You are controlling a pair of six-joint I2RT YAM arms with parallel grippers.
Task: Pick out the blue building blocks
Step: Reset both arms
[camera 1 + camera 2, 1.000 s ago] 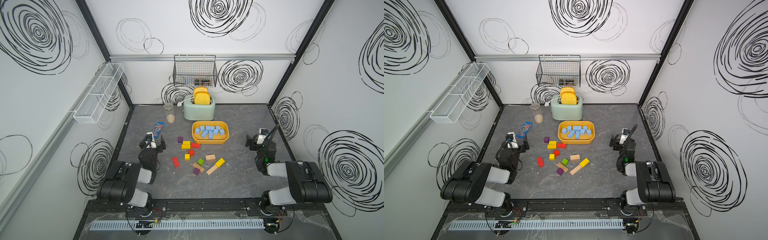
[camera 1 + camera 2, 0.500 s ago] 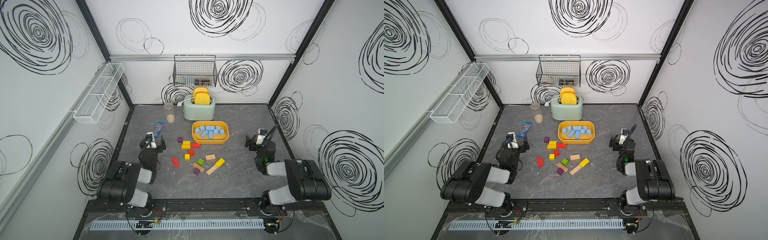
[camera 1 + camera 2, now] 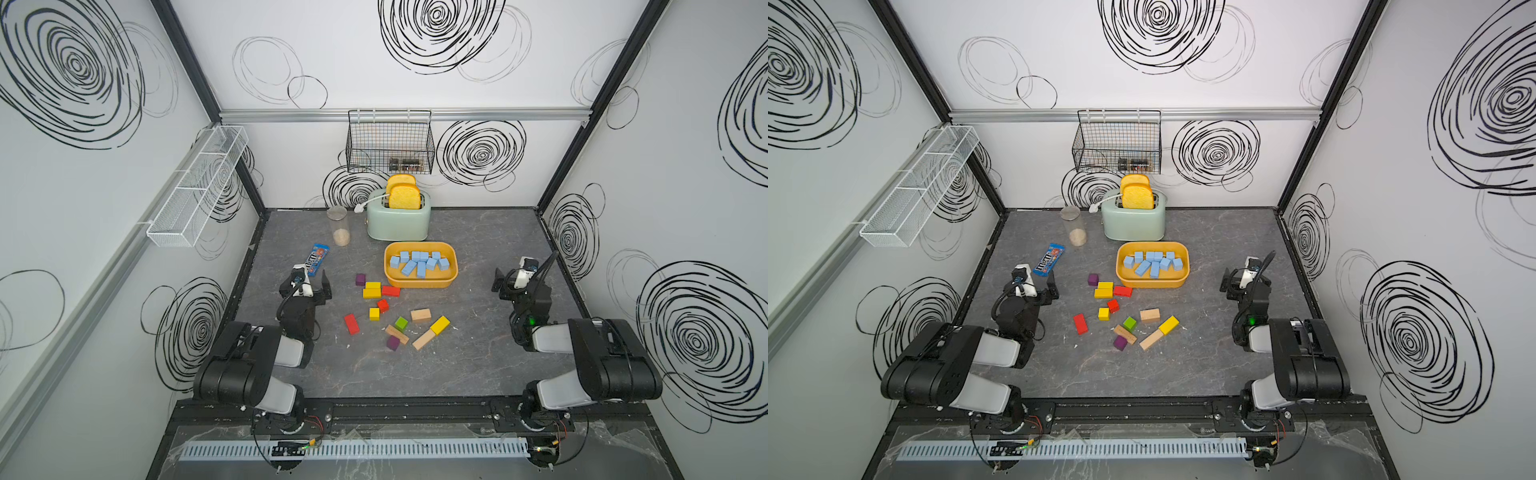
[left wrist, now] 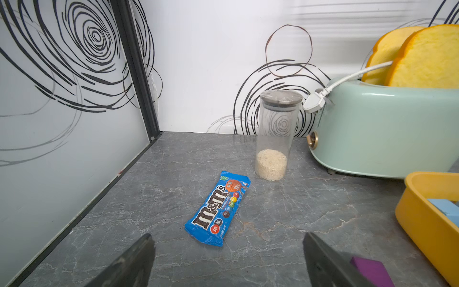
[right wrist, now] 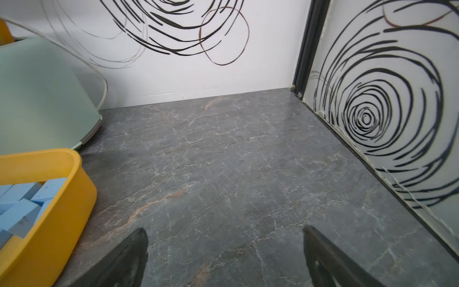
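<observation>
Both top views show about ten blue building blocks [image 3: 420, 266], one tray [image 3: 419, 283].

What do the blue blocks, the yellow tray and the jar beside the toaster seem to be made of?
Blue blocks: perhaps foam or painted wood; flat matte faces, faintly grainy, no shine. Yellow tray: likely plastic; smooth rounded rim with a soft sheen. Jar: clear glass or plastic, cannot tell which; fully see-through sides. Its lid looks like grey metal.
</observation>
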